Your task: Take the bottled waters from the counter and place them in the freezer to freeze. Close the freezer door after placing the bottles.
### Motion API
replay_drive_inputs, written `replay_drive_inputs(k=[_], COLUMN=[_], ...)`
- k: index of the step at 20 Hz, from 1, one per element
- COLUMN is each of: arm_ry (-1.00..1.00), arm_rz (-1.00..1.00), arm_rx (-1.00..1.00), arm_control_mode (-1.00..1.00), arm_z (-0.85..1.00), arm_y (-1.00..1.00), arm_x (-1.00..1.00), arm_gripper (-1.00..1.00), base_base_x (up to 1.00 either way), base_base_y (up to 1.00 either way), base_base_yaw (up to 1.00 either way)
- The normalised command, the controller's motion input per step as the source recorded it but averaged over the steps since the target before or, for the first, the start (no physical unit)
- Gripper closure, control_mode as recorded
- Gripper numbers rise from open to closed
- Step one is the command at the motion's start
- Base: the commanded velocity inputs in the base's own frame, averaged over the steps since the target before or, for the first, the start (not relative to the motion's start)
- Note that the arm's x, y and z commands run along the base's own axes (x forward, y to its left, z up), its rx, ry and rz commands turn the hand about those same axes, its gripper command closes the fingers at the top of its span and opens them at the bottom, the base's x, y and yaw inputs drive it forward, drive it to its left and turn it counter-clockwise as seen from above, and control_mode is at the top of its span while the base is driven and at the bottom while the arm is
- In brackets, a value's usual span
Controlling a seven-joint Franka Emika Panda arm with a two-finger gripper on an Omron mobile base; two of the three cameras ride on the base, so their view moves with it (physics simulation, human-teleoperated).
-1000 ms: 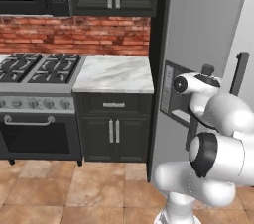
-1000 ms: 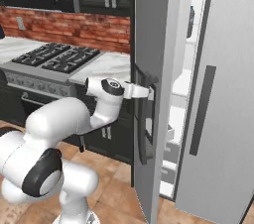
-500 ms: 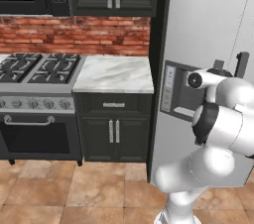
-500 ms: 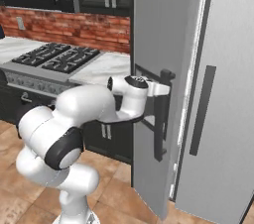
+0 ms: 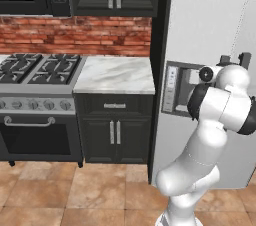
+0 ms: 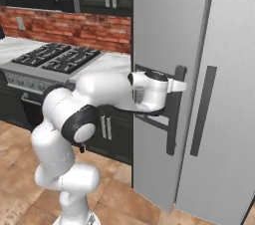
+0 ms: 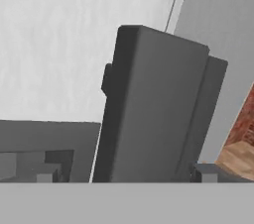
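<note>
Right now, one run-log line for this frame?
phase: closing freezer | gripper: open, at dark vertical bar handle | pale grey freezer door: nearly shut | white-grey marble counter: no bottles seen

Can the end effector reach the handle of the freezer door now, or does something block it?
Probably yes. The open end effector is right at the dark handle of the freezer door, and nothing stands between them.
</note>
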Motion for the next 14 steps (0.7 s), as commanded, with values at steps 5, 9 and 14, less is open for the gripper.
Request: replay_drive_inputs(k=[5, 9, 14], arm_ry=[0.00, 0.00, 0.00], arm_rz=[0.02, 0.01, 0.01], arm_rx=[0.03, 0.02, 0.01], arm_control_mode=[-1.00, -1.00, -1.00], arm_z=[0.00, -0.01, -0.11], arm_y=[-0.45, -0.49, -0.49], arm_x=[0.49, 0.51, 0.58], arm_gripper=[-1.00, -1.00, -1.00], base_base_x=[0.00, 0.00, 0.00], base_base_y=[0.00, 0.00, 0.00], base_base_yaw=[0.00, 0.00, 0.00])
